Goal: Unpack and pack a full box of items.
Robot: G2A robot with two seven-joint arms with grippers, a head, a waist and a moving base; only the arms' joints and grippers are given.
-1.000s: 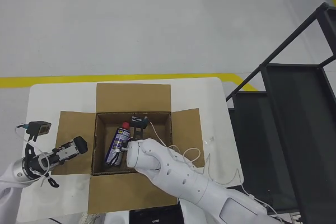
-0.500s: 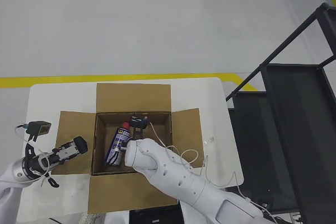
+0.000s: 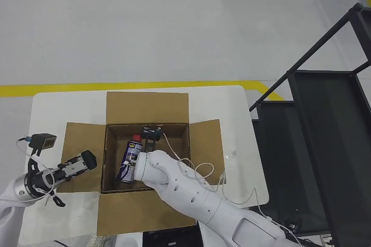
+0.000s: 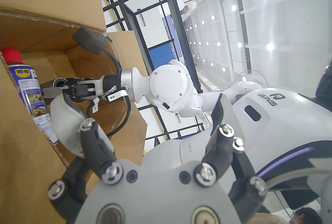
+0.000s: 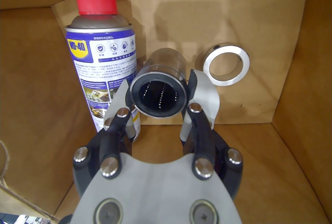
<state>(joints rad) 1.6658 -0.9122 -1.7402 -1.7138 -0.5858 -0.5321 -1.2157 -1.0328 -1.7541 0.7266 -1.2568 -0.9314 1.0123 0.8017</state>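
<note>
1. We read clock directions off the top view. The brown cardboard box [image 3: 147, 108] sits mid-table on the white table [image 3: 55, 111], its four flaps folded out at 12, 3, 6 and 9 o'clock.
2. Inside the box, along the 9 o'clock wall, is the blue-and-yellow spray can [image 5: 101, 59], with its red cap towards 12 o'clock. We cannot tell whether it stands or leans.
3. The right gripper [image 5: 158, 95] is down inside the box, near the middle. Its jaws are clamped on the steel cylinder with a black-rimmed hollow end [image 5: 159, 79], one finger on each side.
4. The held cylinder is just beside the can, on the can's 3 o'clock side. We cannot tell whether they touch.
5. A shiny silver metal ring [image 5: 226, 64] rests against the cardboard inside the box. The cylinder is between the ring and the can.
6. The left gripper [image 4: 140, 111] is outside the box at its 9 o'clock, above the 9 o'clock flap. Its jaws are spread wide with nothing between them.
7. A black metal rack [image 3: 321, 123] stands off the table's 3 o'clock edge. A yellow floor line [image 3: 49, 89] runs past the 12 o'clock edge.
</note>
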